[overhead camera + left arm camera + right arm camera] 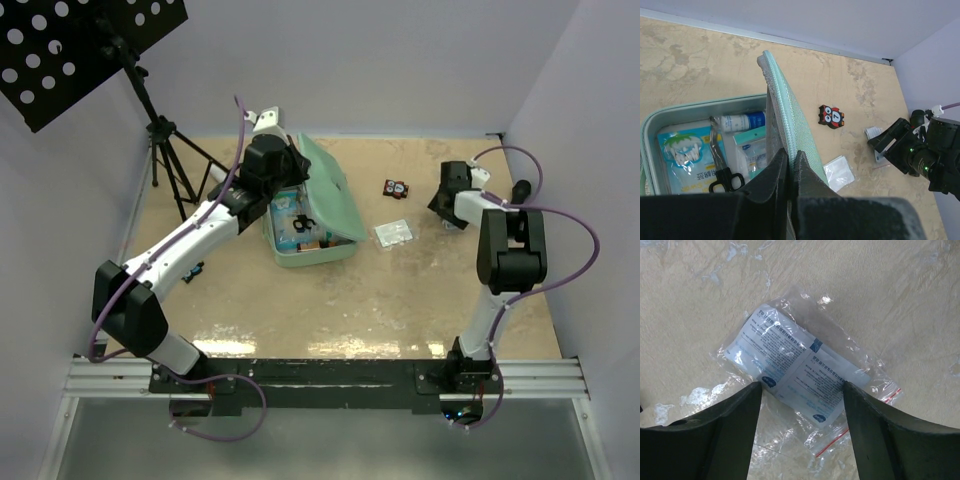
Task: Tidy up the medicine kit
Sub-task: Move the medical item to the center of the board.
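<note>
The table carries the kit left of centre. It lies open with its tray facing up and its lid raised along the right side, leaning rightward. The left gripper is pinched tight on the lid's rim. Near the table's right edge, the right gripper hangs with its fingers wide apart astride a clear packet lying diagonally, gripping nothing. The left wrist and top external views show the tray's blue pouch and scissors. Only the right wrist view shows the packet's print.
</note>
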`<state>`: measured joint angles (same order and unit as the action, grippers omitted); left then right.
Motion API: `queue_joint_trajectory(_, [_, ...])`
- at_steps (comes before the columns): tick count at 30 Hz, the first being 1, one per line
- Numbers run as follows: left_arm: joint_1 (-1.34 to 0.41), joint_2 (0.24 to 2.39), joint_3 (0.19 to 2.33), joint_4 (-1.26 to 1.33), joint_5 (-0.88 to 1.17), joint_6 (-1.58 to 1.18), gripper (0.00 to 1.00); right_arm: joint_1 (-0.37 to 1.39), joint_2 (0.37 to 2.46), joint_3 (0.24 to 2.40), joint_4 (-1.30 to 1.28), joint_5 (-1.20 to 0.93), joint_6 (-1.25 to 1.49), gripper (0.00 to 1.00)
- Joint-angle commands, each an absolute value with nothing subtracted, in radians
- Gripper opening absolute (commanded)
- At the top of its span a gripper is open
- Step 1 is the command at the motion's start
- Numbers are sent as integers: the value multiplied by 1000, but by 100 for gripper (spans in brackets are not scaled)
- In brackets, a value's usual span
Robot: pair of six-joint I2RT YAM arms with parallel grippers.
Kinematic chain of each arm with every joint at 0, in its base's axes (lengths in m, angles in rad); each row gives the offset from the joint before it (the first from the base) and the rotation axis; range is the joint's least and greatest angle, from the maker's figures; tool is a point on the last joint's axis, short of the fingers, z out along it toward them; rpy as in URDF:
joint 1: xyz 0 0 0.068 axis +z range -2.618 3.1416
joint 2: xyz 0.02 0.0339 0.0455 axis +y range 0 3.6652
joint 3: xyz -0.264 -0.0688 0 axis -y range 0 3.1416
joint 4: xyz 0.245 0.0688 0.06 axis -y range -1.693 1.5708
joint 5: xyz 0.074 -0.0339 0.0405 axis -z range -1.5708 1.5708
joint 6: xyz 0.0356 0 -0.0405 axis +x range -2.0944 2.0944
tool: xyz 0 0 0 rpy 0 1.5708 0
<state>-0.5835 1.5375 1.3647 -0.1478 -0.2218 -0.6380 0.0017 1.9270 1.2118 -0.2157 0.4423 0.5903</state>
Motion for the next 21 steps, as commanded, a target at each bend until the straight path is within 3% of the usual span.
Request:
queue_joint_trajectory(1, [-588,1488,1373,-144,-193,-606,0,3,1939,1227,-209,445,586,63])
queue_joint_trajectory(3, [-588,1489,1373,-146,-193,-606,0,5,1940,1210,-199,436,586,56])
queue_joint_trajectory(10, [-589,1500,1365,-150,-198,-607,0,3,1931,1171,-196,414,603,11])
queue_joint_trajectory(12, [-588,1508,1364,-152,-204,-604,0,5,1881,1154,-189,408,606,2])
queue_joint_trajectory(21, [-588,1578,1393,-169,-233,-600,0,204,1504,1089,-267,440,618,0])
